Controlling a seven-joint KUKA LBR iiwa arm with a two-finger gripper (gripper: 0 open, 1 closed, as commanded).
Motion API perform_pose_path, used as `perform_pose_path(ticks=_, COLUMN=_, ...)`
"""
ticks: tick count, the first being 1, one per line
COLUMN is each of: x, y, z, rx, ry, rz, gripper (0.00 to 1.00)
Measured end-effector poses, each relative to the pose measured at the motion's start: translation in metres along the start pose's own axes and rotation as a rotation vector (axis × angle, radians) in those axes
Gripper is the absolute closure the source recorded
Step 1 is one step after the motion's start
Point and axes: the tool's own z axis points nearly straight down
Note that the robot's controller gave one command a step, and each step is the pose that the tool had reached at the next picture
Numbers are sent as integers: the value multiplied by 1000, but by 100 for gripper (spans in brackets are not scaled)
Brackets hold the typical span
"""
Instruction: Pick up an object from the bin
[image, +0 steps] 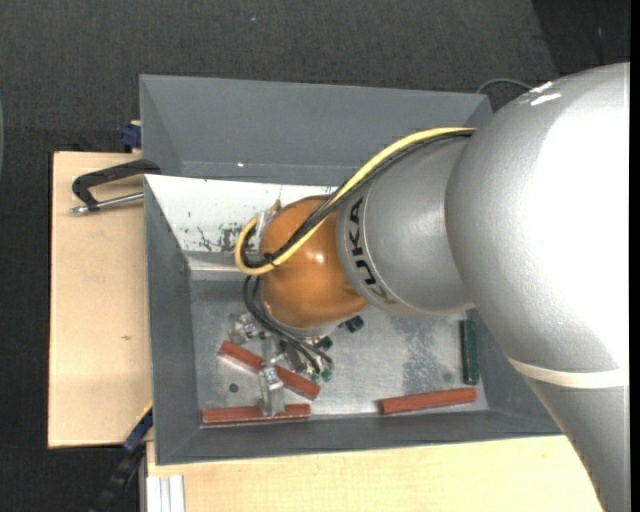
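Arm (480, 250) reaches in from the right over the bin (165, 330) — gripper (270, 385) low at the lower left, open or closed I cannot tell. Long red-brown bar (240, 414) lies along the near wall — just above it, under the gripper, a tilted red-brown bar about as long.

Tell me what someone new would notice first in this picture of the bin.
A big silver arm reaches in from the right, ending in an orange cover over the bin's middle, with a yellow cable looping across it. Below that, the gripper sits low among red bars at the front left of the grey bin. Another red bar lies apart at the front right.
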Motion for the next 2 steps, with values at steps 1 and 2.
perform_pose_path(ticks=1, x=3, y=11, z=-1, rx=-6, ry=0, rz=-39, gripper=0)
perform_pose_path(ticks=2, x=22, y=-55, z=-6, rx=-2, ry=6, rz=123, gripper=100)
